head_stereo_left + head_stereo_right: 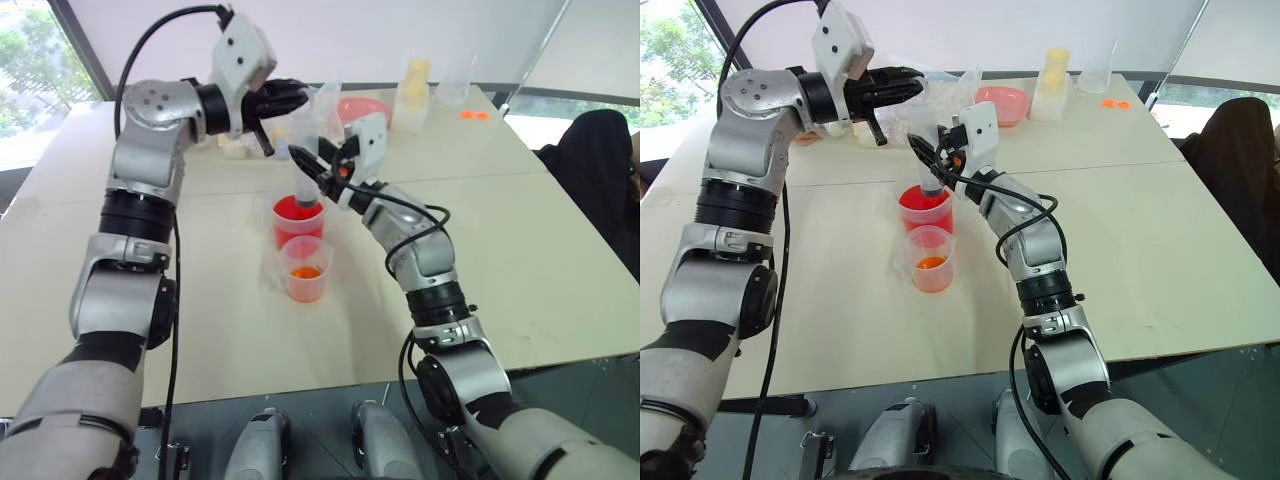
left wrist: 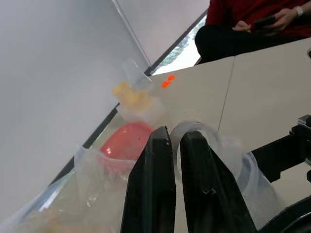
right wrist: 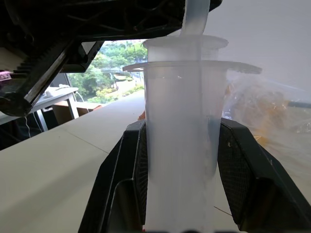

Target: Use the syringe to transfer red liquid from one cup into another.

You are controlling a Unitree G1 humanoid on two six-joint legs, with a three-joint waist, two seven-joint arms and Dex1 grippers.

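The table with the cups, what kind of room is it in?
Probably a lab or test room: a big plain table by windows, a syringe standing in a cup of red liquid, and a person sitting alongside.

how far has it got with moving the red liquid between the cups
Some looks done already: the smaller cup holds a little orange-red liquid. In hand: the right hand is shut on the syringe, which stands upright with its tip in the larger cup, and the left hand is closed on the plunger's top. Left: draw up, move to the smaller cup, and empty.
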